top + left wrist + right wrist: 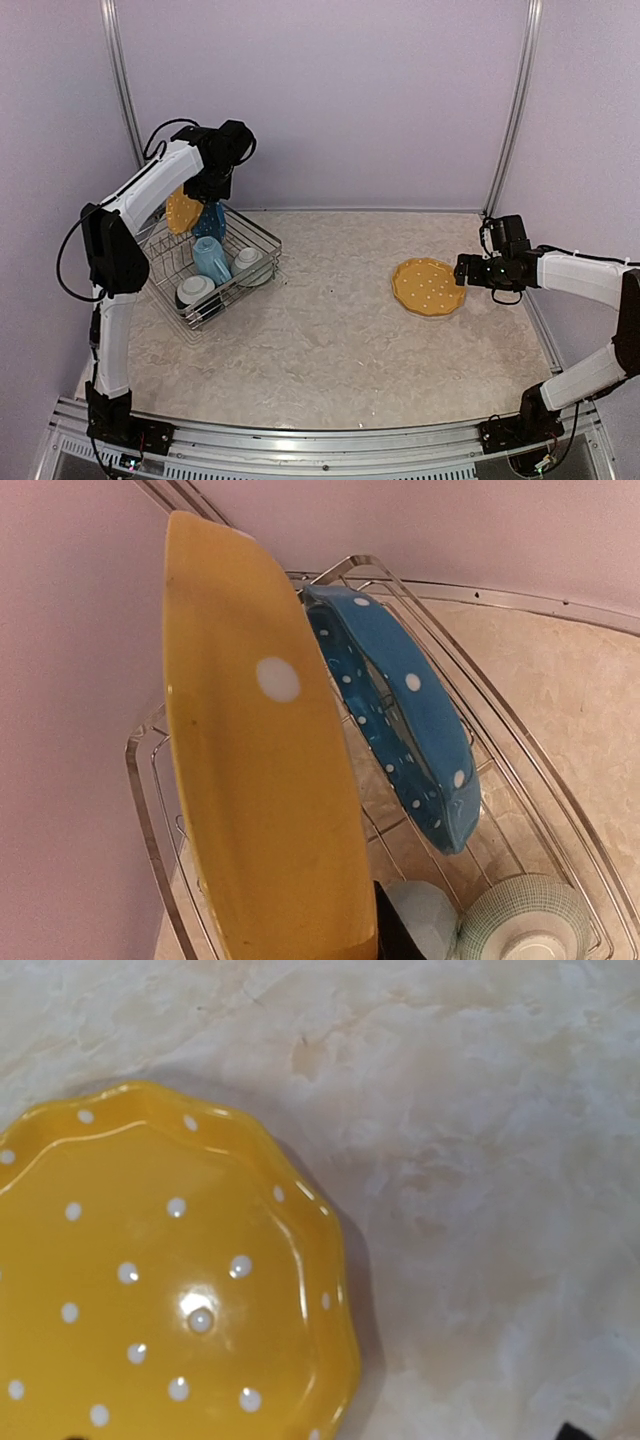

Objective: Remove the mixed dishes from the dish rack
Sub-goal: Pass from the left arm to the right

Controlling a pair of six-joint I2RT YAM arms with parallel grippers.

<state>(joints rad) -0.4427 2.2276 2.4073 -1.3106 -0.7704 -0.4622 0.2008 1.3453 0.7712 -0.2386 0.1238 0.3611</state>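
Top external view: one dish is out of the rack, a second is in the grip, and four wait in the rack.

Right gripper (464,270) stands spread and empty. One orange-yellow, white-dotted scalloped ceramic plate (428,286) lies flat on the pale marbled table (330,350) just ahead of its fingertips, so that dish looks finished. Left gripper (208,196) appears pinched on the top rim of the second yellow dotted plate (260,780), though one finger is hidden behind the plate. This plate hangs over the far-left corner of the square silver wire dish rack (236,296) beneath the gripper. The blue white-dotted plate (400,730) stands just beside the held one, rim close to rim. Lower and nearer are the light blue mug (210,258) and two white bowls (195,290). Straight up looks free, but the left wall and back wall sit close to this gripper. Open table lies between the two grippers.
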